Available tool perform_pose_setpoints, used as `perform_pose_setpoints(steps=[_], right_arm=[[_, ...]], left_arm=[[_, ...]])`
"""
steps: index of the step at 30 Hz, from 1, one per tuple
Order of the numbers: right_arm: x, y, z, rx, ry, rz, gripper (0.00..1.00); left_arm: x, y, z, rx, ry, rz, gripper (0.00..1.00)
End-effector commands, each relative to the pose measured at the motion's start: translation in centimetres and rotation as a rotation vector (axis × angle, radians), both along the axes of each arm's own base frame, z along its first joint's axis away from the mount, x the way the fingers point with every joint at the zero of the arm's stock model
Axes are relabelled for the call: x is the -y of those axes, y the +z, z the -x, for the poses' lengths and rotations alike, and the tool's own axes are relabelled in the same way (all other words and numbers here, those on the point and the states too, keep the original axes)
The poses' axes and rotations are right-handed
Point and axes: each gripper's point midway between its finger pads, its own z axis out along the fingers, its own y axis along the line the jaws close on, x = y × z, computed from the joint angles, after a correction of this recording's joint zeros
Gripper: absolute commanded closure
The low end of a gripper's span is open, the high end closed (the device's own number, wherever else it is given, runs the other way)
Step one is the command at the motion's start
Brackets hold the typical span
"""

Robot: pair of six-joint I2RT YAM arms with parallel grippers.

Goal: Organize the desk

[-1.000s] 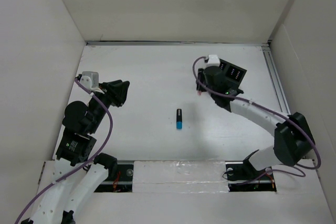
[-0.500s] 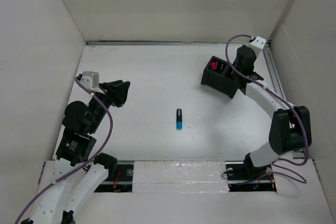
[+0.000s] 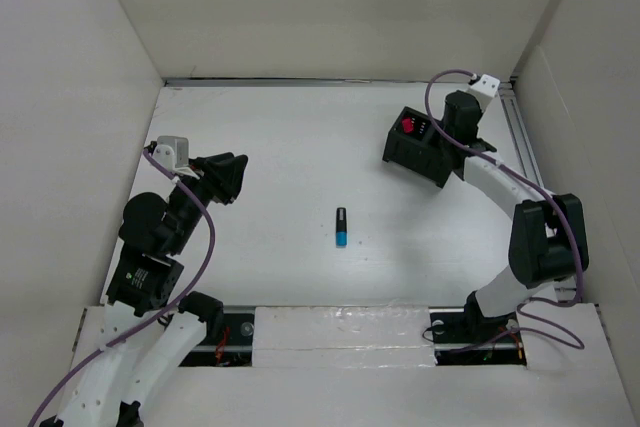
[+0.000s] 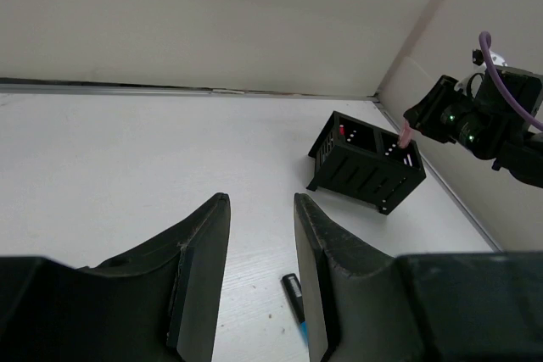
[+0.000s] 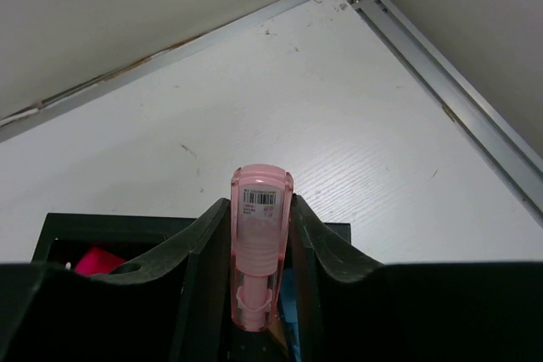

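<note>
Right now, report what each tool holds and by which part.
The right tool pinches a pink pen by its sides, with the barcoded end sticking out past the tips. The left tool is open and holds nothing.

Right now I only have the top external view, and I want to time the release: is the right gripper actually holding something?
Observer: Yes. In the right wrist view the right gripper is shut on a pink pen, held upright between the fingers.
Operator: Is it lined up with the organizer?
Observer: Its lower end points at the rim of the black organizer; I cannot tell which compartment.
Operator: And the left gripper?
Observer: The left wrist view shows the left gripper open and empty.
</note>
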Motion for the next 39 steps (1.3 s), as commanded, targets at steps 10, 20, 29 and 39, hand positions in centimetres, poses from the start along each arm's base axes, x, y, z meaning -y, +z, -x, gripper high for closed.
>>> perform_pose_setpoints(steps=[10, 20, 29, 39], right_arm=[[-2.1, 3.2, 2.0, 0.079, 0.044, -0.037, 0.43], [-18.9, -0.2, 9.0, -0.005, 0.63, -0.188, 1.0], [-28.6, -10.1, 17.3, -0.344, 0.945, -0.138, 0.37], [-31.4, -13.7, 17.3, -0.44, 0.968, -0.097, 0.37]], left_arm=[[0.1, 0.6, -0.3, 0.031, 0.001, 0.011, 0.68], [-0.1, 0.7, -0.4, 0.028, 0.013, 0.009, 0.68], [-0.1, 0.7, -0.4, 0.031, 0.016, 0.011, 0.73], [0.0, 0.7, -0.2, 0.031, 0.007, 0.013, 0.71]])
